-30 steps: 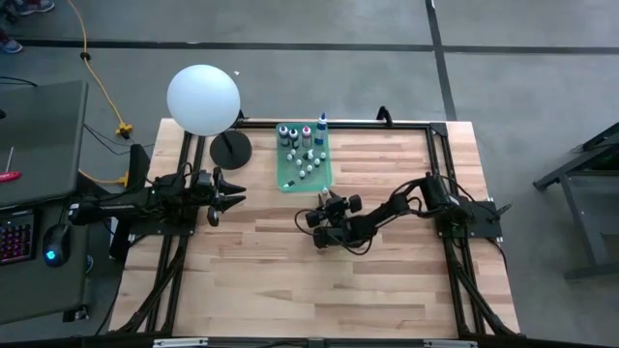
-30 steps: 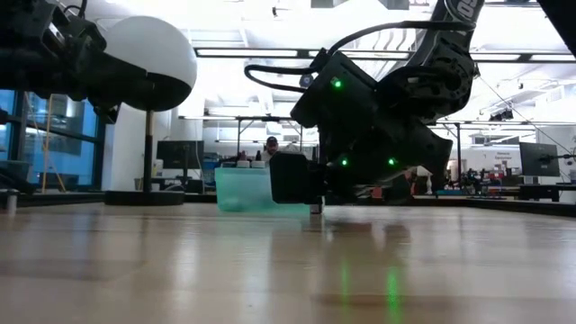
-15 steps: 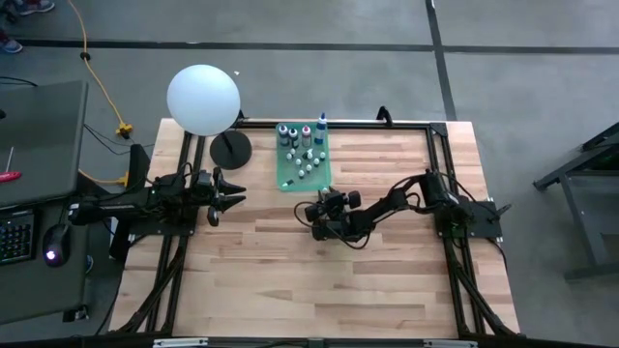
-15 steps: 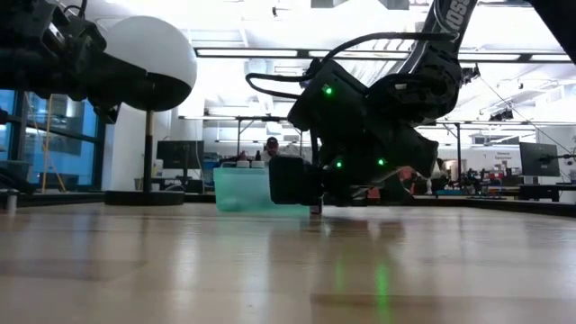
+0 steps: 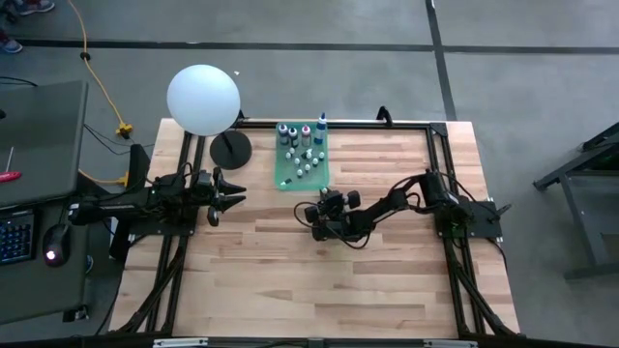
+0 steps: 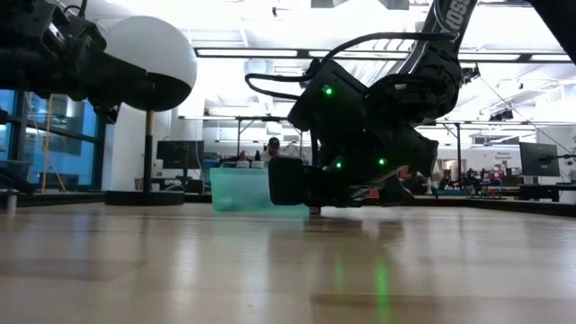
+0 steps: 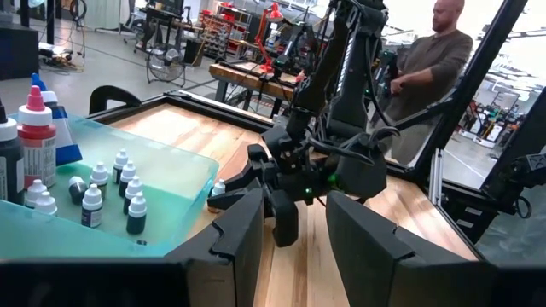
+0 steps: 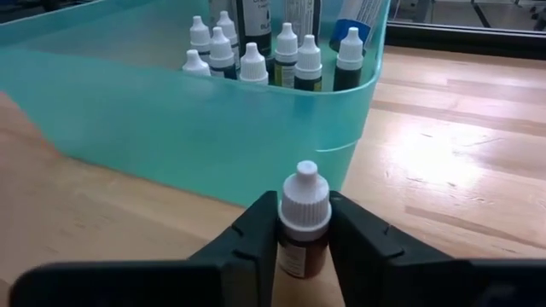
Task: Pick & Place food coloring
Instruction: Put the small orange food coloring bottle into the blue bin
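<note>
A food coloring bottle [image 8: 304,223] stands on the table [image 5: 387,271], clamped by the right gripper [image 8: 304,243]; next it needs lifting over the tray [image 8: 171,128] wall, while the left gripper [image 7: 290,226] waits open.

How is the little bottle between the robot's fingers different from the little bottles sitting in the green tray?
The pinched bottle stands on the bare wooden table, outside the green tray; the tray bottles are inside it. The right gripper grips the pinched bottle, while nothing touches the tray bottles. The pinched bottle is alone; the tray bottles cluster together. Most stand upright with white caps.
</note>
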